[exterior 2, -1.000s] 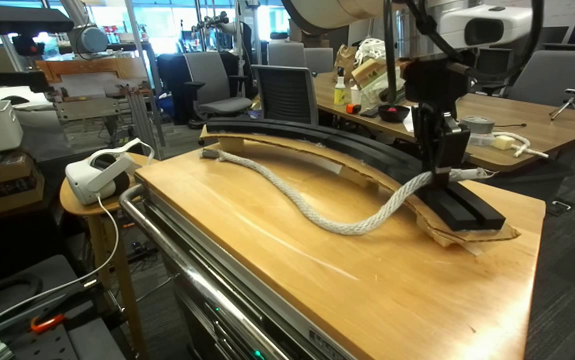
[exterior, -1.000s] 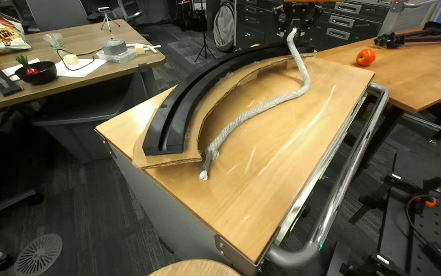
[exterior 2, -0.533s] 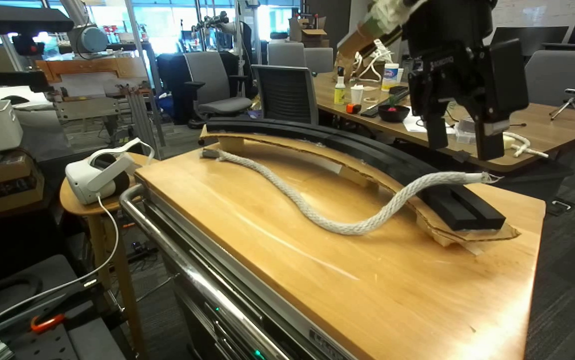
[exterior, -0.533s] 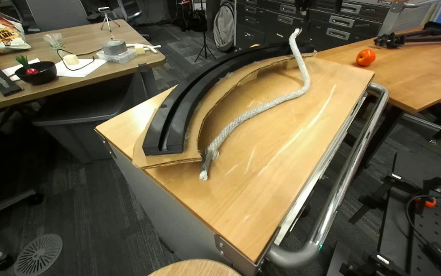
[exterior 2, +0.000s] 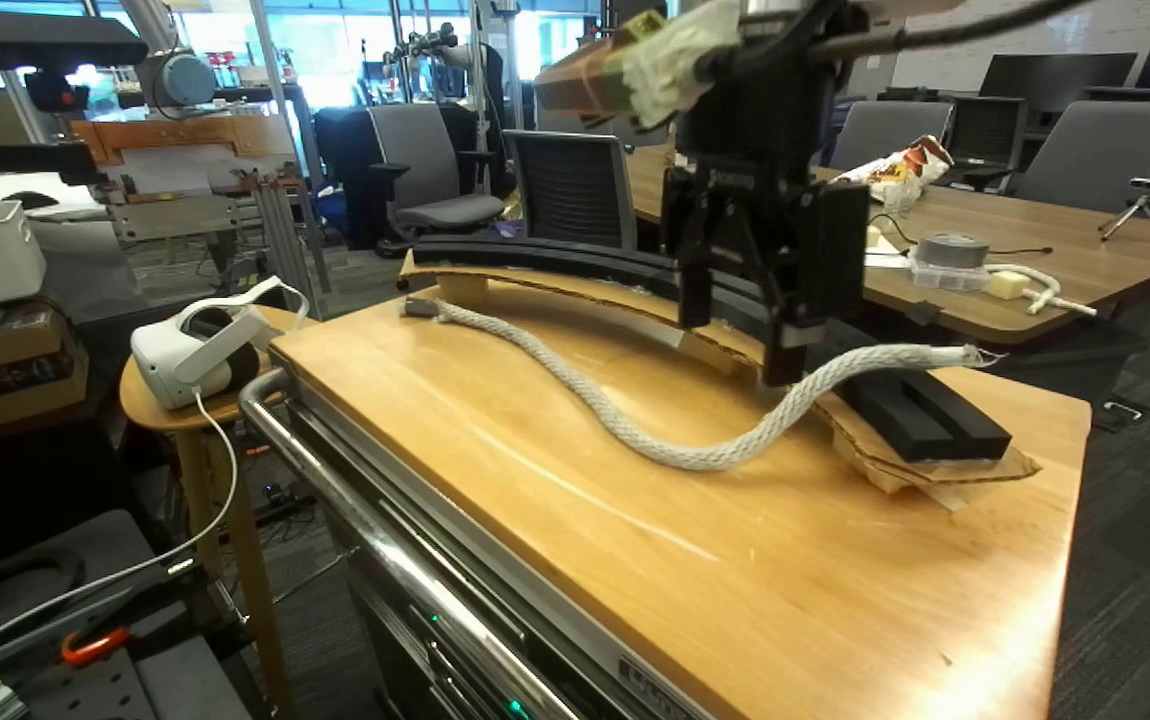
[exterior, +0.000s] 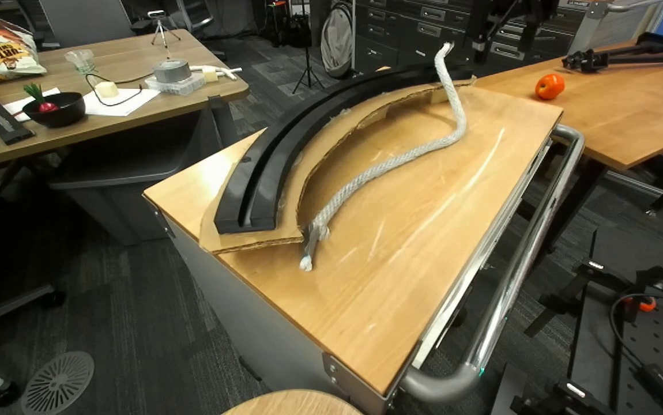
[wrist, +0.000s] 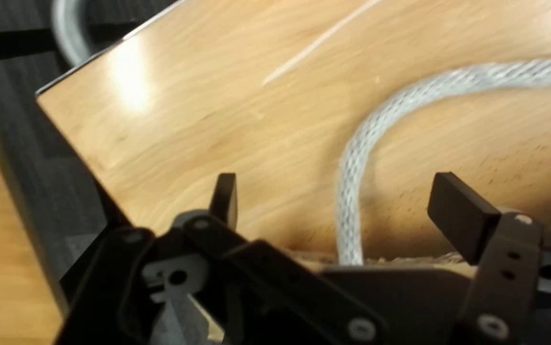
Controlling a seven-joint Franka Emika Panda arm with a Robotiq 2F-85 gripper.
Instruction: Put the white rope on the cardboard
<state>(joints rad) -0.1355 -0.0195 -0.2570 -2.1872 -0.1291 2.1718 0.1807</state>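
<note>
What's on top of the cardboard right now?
A black grooved strip runs along the cardboard, and one end of the white rope crosses over it, near one of the strip's ends. The patch directly beneath the rope there is covered, groove included.

In exterior view, windows (exterior 2: 345, 45) at back blown out bluish white; in both exterior views, glare bleaches patches of wooden tabletop (exterior 2: 835, 580), highlights streak metal handle (exterior: 514, 285), carpet (exterior: 135, 317) dark; wrist view soft, hot spot near tabletop's corner, gripper (wrist: 337, 190) near black; faint shadow, blurred, beside white rope (wrist: 349, 201).
</note>
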